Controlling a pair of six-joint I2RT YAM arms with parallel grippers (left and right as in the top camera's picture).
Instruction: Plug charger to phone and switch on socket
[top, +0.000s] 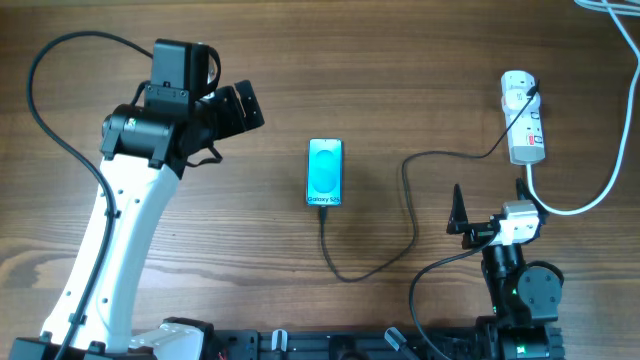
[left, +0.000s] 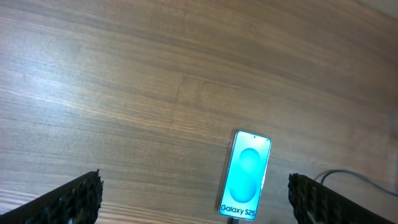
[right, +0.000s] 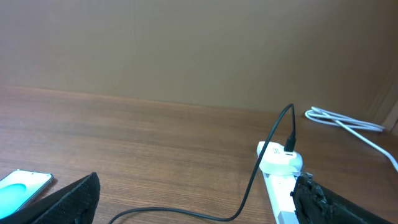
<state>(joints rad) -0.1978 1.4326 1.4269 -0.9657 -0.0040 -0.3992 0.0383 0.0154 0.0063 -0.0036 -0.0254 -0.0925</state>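
The phone (top: 325, 172) lies flat mid-table with its teal screen up. It also shows in the left wrist view (left: 247, 175) and at the edge of the right wrist view (right: 22, 186). The charger cable (top: 408, 215) runs from the phone's bottom edge in a loop to a white adapter on the socket (top: 523, 120). In the right wrist view the charger (right: 261, 168) enters the top of the socket (right: 280, 186). My left gripper (top: 240, 108) (left: 196, 202) is open and empty, left of the phone. My right gripper (top: 490, 202) (right: 199, 202) is open and empty, just short of the socket.
A thick white cord (top: 600, 190) (right: 345, 118) curves from the socket along the table's right edge. My right arm's base (top: 520, 290) sits at the front right, and the left arm (top: 120, 230) spans the left side.
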